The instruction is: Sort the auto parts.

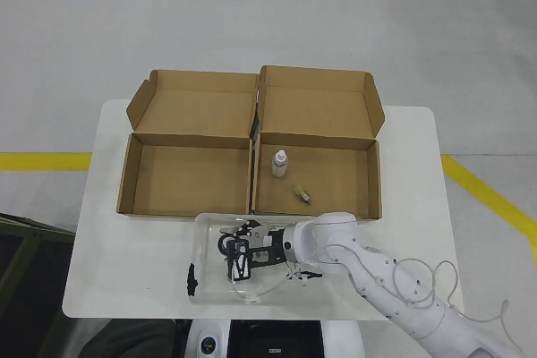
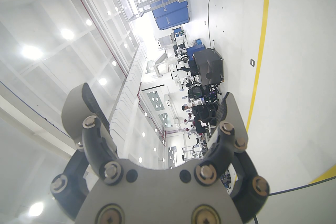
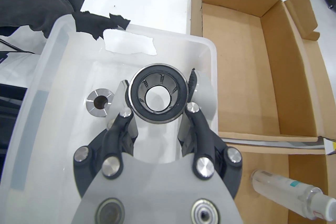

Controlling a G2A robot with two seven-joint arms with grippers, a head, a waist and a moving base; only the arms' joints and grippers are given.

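Firmly, the right gripper (image 3: 158, 80) is clamped on a dark-rimmed, hollow metal bearing (image 3: 158, 72) within the clear bin (image 3: 52, 57) at lower centre of the top view, with a small silver collet (image 3: 99, 103) just beside it and two open cardboard boxes (image 1: 188, 179) above on the white counter (image 1: 107, 259).
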